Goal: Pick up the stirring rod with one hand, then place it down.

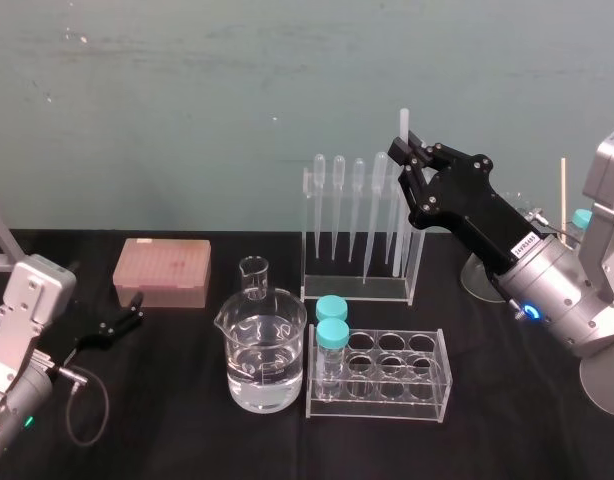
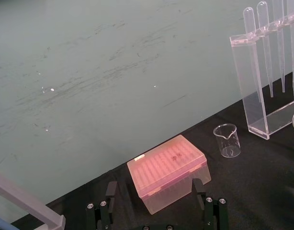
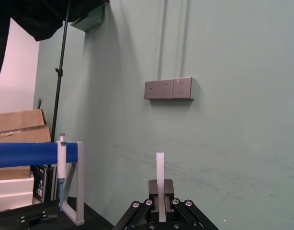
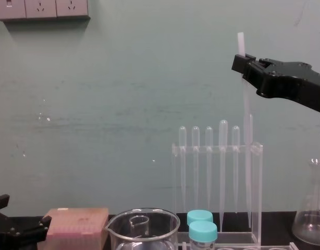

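Observation:
The stirring rod (image 4: 246,101) is a thin translucent-white stick held nearly upright. My right gripper (image 4: 243,65) is shut on it near its upper end, above the right end of the clear pipette rack (image 4: 256,182). The rod's flat top pokes out above the fingers (image 1: 405,122). In the right wrist view the rod (image 3: 160,170) stands clamped in the right gripper (image 3: 160,191). Its lower part runs down into the rack's right end, and I cannot tell whether the tip touches the base. My left gripper (image 2: 154,189) rests open, low at the table's left.
A pink tip box (image 1: 162,270) sits at the back left. A large beaker of water (image 1: 262,360) and a small beaker (image 1: 254,275) stand mid-table. In front of the pipette rack is a clear tube rack (image 1: 427,385) with two teal-capped tubes. A flask (image 4: 312,219) stands far right.

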Motion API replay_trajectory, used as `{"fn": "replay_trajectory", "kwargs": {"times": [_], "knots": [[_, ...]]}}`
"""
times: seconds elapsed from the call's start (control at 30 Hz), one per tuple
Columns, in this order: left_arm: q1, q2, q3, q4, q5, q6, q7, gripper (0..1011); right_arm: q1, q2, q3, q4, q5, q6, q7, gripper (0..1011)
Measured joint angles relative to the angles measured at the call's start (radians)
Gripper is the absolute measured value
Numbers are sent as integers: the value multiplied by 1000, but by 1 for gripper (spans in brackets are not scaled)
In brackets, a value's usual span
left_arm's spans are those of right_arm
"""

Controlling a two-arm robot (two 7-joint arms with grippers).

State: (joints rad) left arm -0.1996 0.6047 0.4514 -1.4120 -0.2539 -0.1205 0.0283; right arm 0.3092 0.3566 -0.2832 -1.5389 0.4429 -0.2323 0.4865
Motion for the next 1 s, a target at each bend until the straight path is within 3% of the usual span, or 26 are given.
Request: {"fn": "replay_trajectory", "kwargs": {"times": [1.0], "knots": [[0,0,0,0,0,0,0,1000,2,4,-11,10,3,10,6,65]]}}
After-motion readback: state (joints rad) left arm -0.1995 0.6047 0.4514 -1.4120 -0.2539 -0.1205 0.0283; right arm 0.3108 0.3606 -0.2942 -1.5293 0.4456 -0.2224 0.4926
